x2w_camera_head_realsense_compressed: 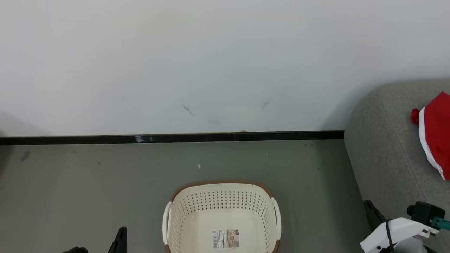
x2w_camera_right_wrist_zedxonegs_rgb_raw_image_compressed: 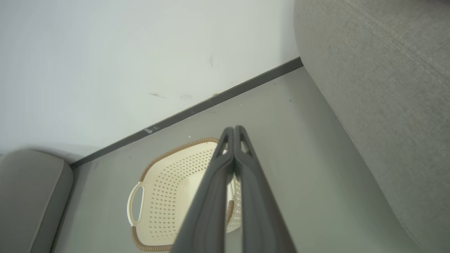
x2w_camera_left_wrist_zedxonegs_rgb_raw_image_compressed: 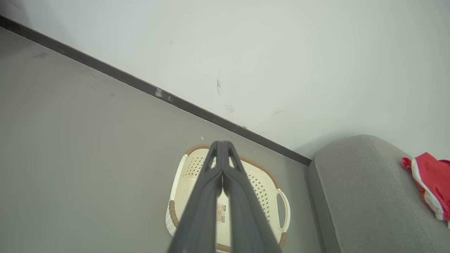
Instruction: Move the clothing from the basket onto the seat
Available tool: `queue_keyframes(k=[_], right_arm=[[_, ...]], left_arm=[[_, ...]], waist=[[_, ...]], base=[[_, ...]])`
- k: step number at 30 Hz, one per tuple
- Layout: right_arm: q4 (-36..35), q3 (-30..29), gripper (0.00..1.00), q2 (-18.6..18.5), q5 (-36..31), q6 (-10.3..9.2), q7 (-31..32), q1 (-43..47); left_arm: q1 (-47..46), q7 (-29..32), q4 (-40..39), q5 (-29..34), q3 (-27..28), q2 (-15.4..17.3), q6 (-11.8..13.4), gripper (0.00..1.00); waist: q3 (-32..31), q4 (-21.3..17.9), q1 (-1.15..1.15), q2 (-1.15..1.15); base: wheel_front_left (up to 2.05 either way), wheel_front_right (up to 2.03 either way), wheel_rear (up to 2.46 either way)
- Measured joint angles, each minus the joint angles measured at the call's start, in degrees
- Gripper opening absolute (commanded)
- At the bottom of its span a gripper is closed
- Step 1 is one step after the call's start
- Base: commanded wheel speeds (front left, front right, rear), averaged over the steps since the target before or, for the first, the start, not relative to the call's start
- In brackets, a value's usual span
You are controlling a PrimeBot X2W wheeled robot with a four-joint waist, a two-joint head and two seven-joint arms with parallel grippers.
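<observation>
An oval cream basket [x2w_camera_head_realsense_compressed: 221, 203] with a brown woven-look rim and white handles stands on a grey floor [x2w_camera_head_realsense_compressed: 88, 182]. Behind the basket is a white wall [x2w_camera_head_realsense_compressed: 211, 63] with a black skirting strip [x2w_camera_head_realsense_compressed: 175, 138]. The basket's bare bottom shows a paper label [x2w_camera_head_realsense_compressed: 225, 239]. To the right of the basket, well apart from it, is a grey upholstered seat [x2w_camera_head_realsense_compressed: 383, 158]. Red clothing with white trim [x2w_camera_head_realsense_compressed: 437, 130] lies on top of the seat. The left pincer [x2w_camera_left_wrist_zedxonegs_rgb_raw_image_compressed: 222, 146] hangs to the left of the basket, its two dark fingers pressed together, tips touching. The right pincer [x2w_camera_right_wrist_zedxonegs_rgb_raw_image_compressed: 234, 130] hangs to the right of the basket, near the seat, fingers likewise together.
</observation>
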Motion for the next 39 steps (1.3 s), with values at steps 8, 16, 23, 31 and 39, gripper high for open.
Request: queue_keyframes(k=[8,16,23,31,39], right_arm=[[-1.21,-0.92,0.0,0.0,7.31,0.0,2.45,-0.24],[-2.7,-1.4,0.0,0.0,14.72,-0.01,4.35,-0.23],[-3.9,-1.49,0.0,0.0,21.16,-0.01,5.55,-0.2],[-5.38,-1.53,0.0,-0.01,28.53,-0.03,6.71,-0.16],[-7.0,-1.53,0.0,-0.01,35.88,-0.04,7.86,-0.09]], left_arm=[[-0.53,1.57,-0.01,-5.66,1.32,-0.1,-0.58,0.0],[-1.1,3.41,-0.04,-10.77,2.66,-0.26,-1.53,0.0],[-1.27,4.8,-0.04,-15.55,3.86,-0.36,-2.09,0.0],[-2.4,6.49,-0.02,-20.86,5.11,-0.53,-3.02,0.0],[-3.42,8.05,0.13,-26.2,6.44,-0.68,-3.59,0.0]], waist=[[-0.27,-0.68,0.44,0.0],[-0.6,-1.2,0.68,0.0],[-0.67,-1.56,0.65,0.0],[-0.42,-1.95,0.26,0.0],[0.03,-2.35,-0.09,0.0]], base=[[0.0,0.0,0.0],[0.0,0.0,0.0],[0.0,0.0,0.0],[0.0,0.0,0.0],[0.0,0.0,0.0]])
